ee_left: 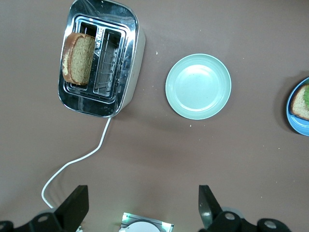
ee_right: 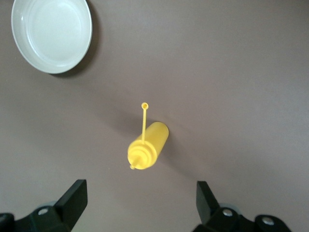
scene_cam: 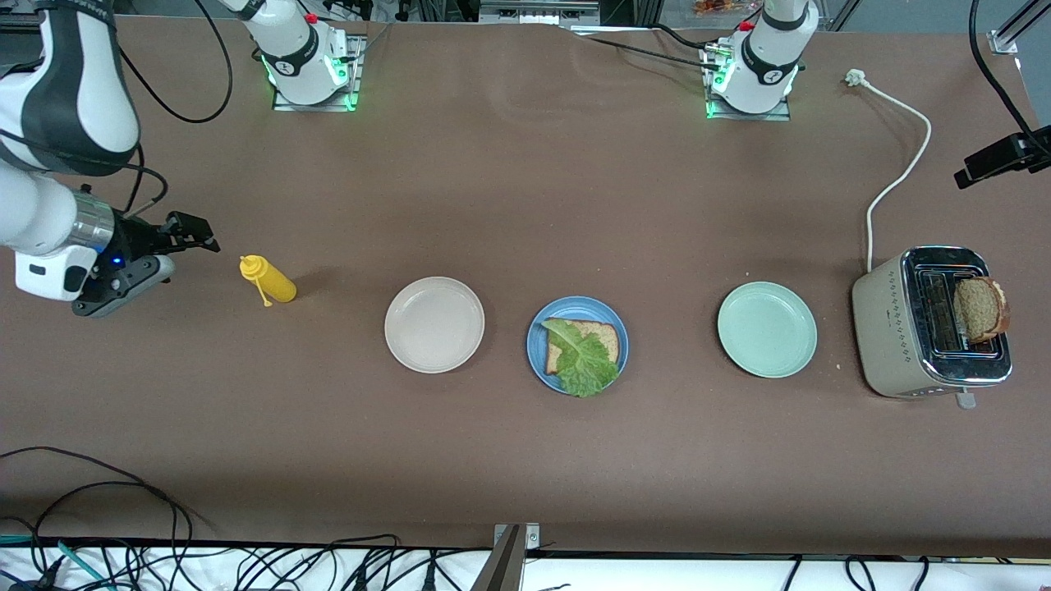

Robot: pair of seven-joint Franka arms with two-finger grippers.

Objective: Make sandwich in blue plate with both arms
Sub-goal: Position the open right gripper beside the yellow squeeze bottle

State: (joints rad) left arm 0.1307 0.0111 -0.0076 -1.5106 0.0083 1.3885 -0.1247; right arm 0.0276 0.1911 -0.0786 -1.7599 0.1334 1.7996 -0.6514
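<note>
Right gripper (scene_cam: 193, 234): hangs over bare table at the right arm's end, beside the yellow squeeze bottle (scene_cam: 268, 280); fingers spread wide with nothing between them.
Left gripper (ee_left: 142, 205): its arm is out of the front view except for the base; the left wrist view shows its two fingers spread wide and empty, high over the table near the toaster's white cord (ee_left: 77, 162).
Why they hang so: the left arm looks parked and ready while the right one moves toward the yellow bottle, jaws wide for a next pick; the left one sits over the toaster's end, probably because the remaining bread is there.
Blue plate (scene_cam: 612, 324): in the middle of the row of three plates, between the cream-white plate (scene_cam: 434, 324) and the pale green plate (scene_cam: 767, 329).
Sandwich so far: one bread slice (scene_cam: 603, 336) lies flat on the blue plate, a ruffled lettuce leaf (scene_cam: 585, 361) on top and hanging over the plate's nearer rim; no top slice yet.
Second slice (scene_cam: 979, 309): stands upright in one slot of the silver toaster (scene_cam: 899, 328), raised enough to be gripped by its edge.
Likely next step: pick up the yellow squeeze bottle with the right gripper.
Front view only: the whole row of plates and the lettuce in full.
Left wrist view only: the toaster's second slot is empty; only an edge of the blue plate shows.
Right wrist and front views: the bottle's cap tethered on a thin strap.
</note>
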